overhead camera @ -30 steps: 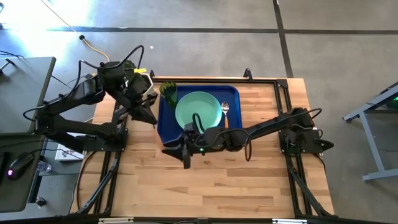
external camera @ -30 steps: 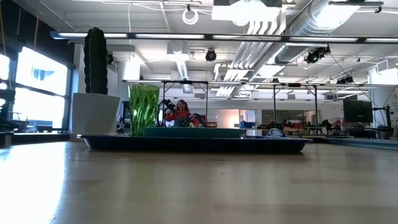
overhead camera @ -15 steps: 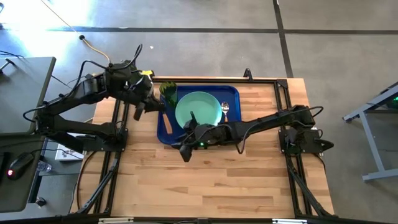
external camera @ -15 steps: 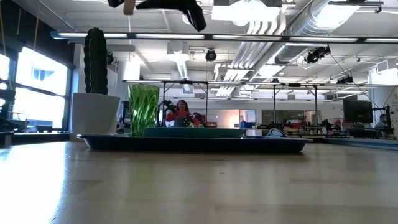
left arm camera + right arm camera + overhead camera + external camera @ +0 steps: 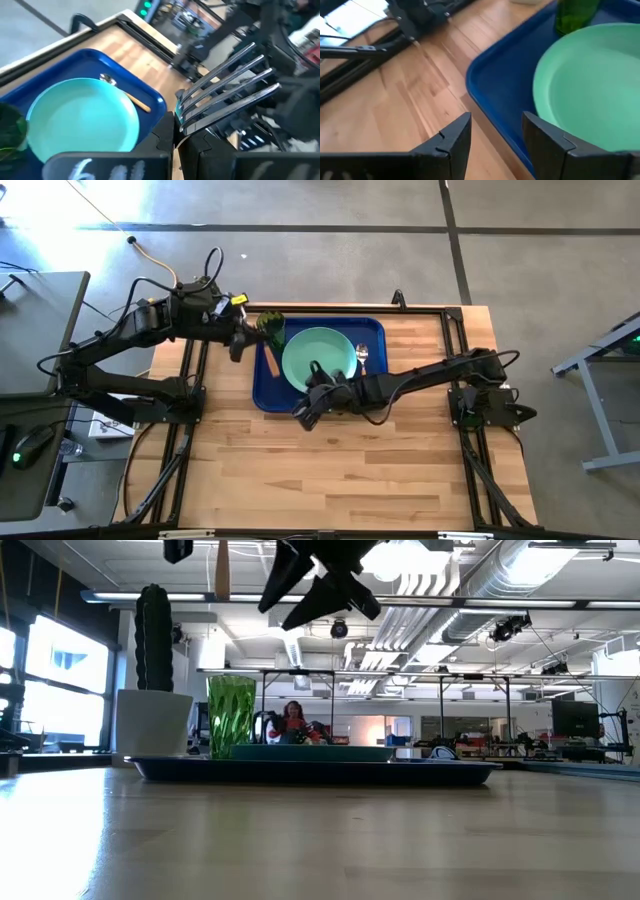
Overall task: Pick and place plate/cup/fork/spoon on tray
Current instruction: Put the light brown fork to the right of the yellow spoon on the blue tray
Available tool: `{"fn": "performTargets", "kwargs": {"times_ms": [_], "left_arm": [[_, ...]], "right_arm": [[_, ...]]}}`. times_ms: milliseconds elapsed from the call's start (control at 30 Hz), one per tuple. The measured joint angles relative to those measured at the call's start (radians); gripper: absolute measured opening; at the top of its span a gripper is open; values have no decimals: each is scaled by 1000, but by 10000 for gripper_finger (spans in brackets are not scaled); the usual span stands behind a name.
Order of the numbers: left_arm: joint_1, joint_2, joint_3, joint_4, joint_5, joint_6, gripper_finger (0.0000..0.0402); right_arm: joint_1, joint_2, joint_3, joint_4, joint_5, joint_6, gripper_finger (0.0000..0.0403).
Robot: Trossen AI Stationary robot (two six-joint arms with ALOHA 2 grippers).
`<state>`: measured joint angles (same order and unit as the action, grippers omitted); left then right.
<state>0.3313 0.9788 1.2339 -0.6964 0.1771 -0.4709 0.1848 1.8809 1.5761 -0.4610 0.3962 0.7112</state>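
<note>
The dark blue tray lies midway along the table's far edge. On it rest the mint-green plate, the green cup standing in its far left corner, and the spoon flat to the plate's right. The fork is in the air over the tray's left part, in my left gripper, which is shut on it. My right gripper hovers open over the tray's near left corner, with nothing between its fingers. My left gripper pinches the fork between its two fingers at the neck just below the tines. The tines stick out past the fingertips. The handle hangs down below the gripper, and the fork is lifted clear of the tray.
A cactus in a white pot stands behind the tray's left end. Bare wood lies on the near side of the tray. A person sits far off in the room.
My left gripper has turned at the wrist with the fork, whose handle now shows over the tray's left part. My right gripper has tipped downward and sunk toward the tray's near left corner, still open.
</note>
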Motion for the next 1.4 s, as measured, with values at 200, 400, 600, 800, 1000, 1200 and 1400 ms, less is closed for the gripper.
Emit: {"fn": "performTargets", "kwargs": {"times_ms": [200, 400, 600, 800, 1000, 1200, 1400], "left_arm": [[-35, 0, 0, 0, -128, -47, 1], [-96, 0, 0, -3, -249, -90, 1], [-167, 0, 0, -30, -400, -163, 1], [-226, 1, 0, -52, -515, -237, 1], [-275, 22, 1, -45, -610, -303, 1], [-321, 50, 0, -39, -693, -323, 1], [-343, 81, 1, 48, -717, -305, 1]], "right_arm": [[-15, 0, 0, -36, -2, -29, 168], [-35, 0, 0, -32, -59, -59, 195], [-53, 0, 0, 60, -53, -108, 227], [-79, 0, 0, 206, 11, -189, 233], [-79, 0, 0, 361, 93, -408, 232], [-73, 0, 0, 416, 184, -576, 232], [-73, 0, 0, 428, 203, -607, 232]]}}
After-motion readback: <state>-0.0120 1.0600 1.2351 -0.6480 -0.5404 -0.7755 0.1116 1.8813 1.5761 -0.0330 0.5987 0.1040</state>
